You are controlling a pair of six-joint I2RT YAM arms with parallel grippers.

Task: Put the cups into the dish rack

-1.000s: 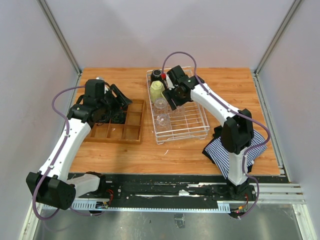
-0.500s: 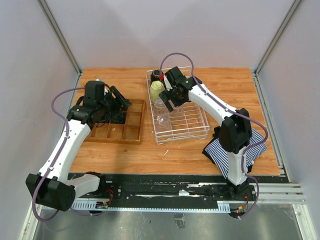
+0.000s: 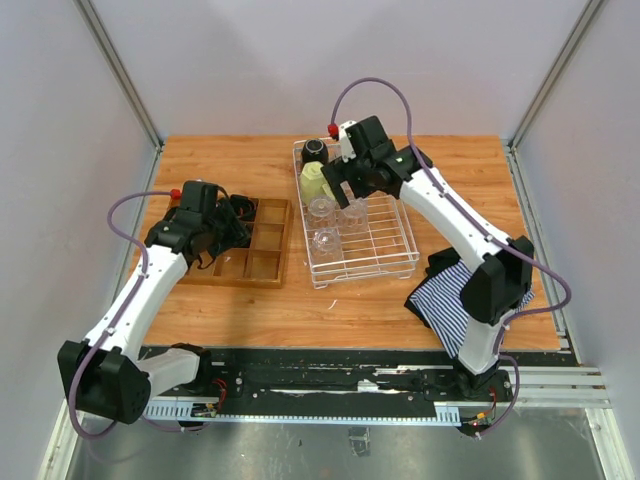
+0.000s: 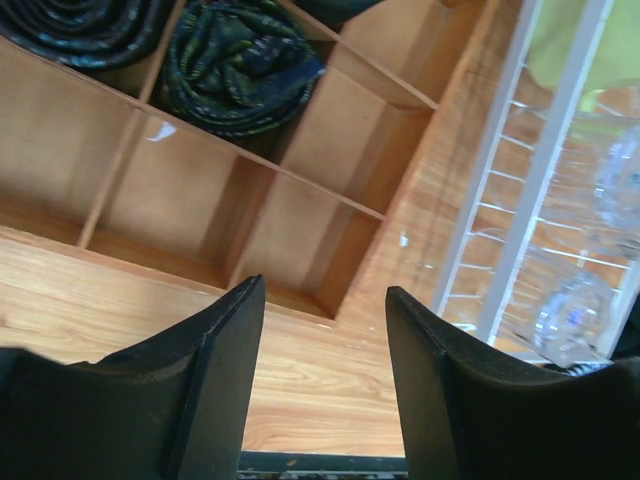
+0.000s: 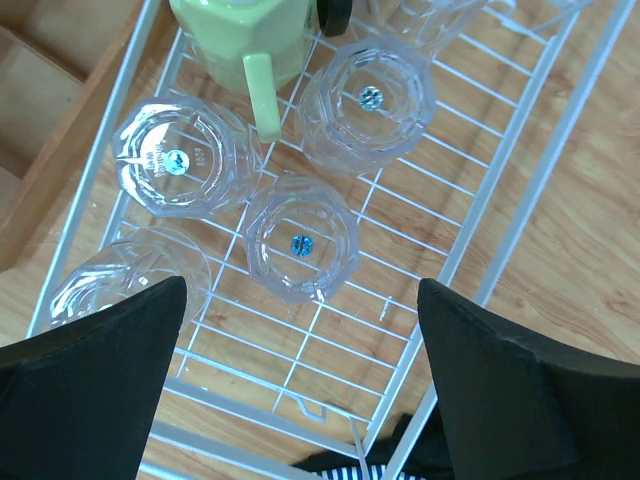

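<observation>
The white wire dish rack (image 3: pixel 385 250) stands mid-table. In it are the black mug (image 3: pixel 315 150), the pale yellow-green mug (image 3: pixel 314 181) and several clear tumblers (image 3: pixel 326 241). My right gripper (image 3: pixel 347 188) hangs open and empty above the rack's far half. The right wrist view shows the open gripper (image 5: pixel 302 290) over the rack (image 5: pixel 500 190), one tumbler (image 5: pixel 300 240) between the fingers below, others (image 5: pixel 185 160) beside the yellow-green mug (image 5: pixel 245 35). My left gripper (image 3: pixel 238 212) is open and empty over the wooden tray, also open in its wrist view (image 4: pixel 325 292).
The brown wooden compartment tray (image 3: pixel 262 268) lies left of the rack, with dark rolled cloths (image 4: pixel 240 65) in its far compartments. A blue-and-white striped cloth (image 3: pixel 452 300) lies by the right arm. The rack's side (image 4: pixel 520 200) shows at the right of the left wrist view.
My right gripper has lifted up and back from low among the tumblers in the rack. My left wrist has turned and shifted slightly toward the near side over the tray.
</observation>
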